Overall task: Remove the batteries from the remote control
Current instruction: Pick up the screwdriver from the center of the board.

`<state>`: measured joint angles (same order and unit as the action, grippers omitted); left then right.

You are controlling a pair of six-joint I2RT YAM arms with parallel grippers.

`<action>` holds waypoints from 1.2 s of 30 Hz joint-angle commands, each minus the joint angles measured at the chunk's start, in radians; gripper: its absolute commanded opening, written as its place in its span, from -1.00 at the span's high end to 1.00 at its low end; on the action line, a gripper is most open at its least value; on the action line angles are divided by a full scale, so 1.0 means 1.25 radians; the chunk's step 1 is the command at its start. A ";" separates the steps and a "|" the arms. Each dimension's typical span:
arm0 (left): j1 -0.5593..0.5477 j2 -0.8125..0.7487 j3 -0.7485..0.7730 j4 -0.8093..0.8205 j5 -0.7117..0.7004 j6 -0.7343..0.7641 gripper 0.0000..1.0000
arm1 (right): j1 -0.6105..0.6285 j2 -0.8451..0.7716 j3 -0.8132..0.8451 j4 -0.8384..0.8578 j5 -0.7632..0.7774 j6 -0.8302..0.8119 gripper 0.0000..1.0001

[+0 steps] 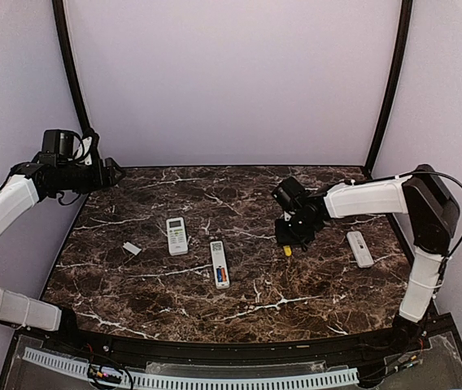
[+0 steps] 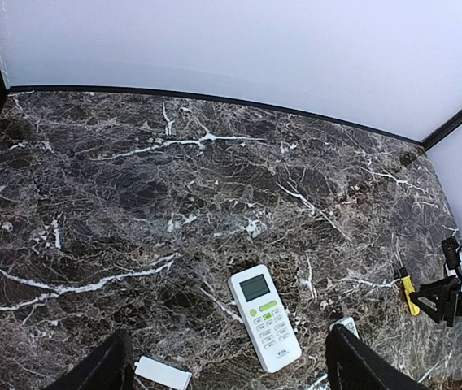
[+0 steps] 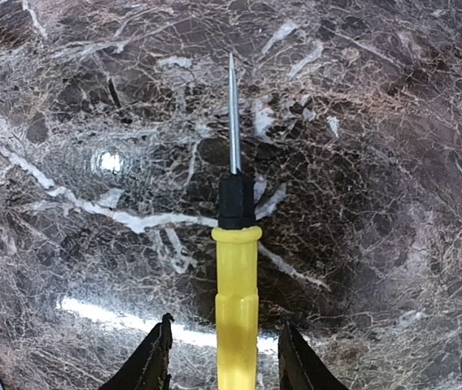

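A white remote lies back up in the middle of the table, its compartment uncovered, with orange and blue batteries in it. My right gripper is open, low over the table to the right of it. Its fingers straddle the handle of a yellow screwdriver without touching it. My left gripper is open and empty, raised high at the far left. In the left wrist view only the end of that remote shows by my left gripper.
A second white remote lies face up left of the first, also in the left wrist view. A flat white cover lies farther left. A third remote lies at the right, near the right arm.
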<state>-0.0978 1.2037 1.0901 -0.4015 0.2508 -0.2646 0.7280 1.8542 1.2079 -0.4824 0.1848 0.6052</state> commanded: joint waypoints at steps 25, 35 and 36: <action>0.005 -0.010 -0.015 -0.003 0.010 0.012 -0.61 | 0.017 0.063 0.025 -0.018 0.037 0.010 0.54; 0.005 -0.009 -0.015 0.000 0.014 0.012 -0.61 | 0.020 0.025 0.019 -0.018 0.057 0.013 0.99; 0.004 -0.010 -0.016 0.001 0.020 0.013 -0.61 | 0.019 0.011 0.017 -0.017 0.061 0.011 1.00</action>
<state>-0.0978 1.2037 1.0878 -0.3992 0.2539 -0.2646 0.7433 1.9137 1.2179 -0.5026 0.2279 0.6159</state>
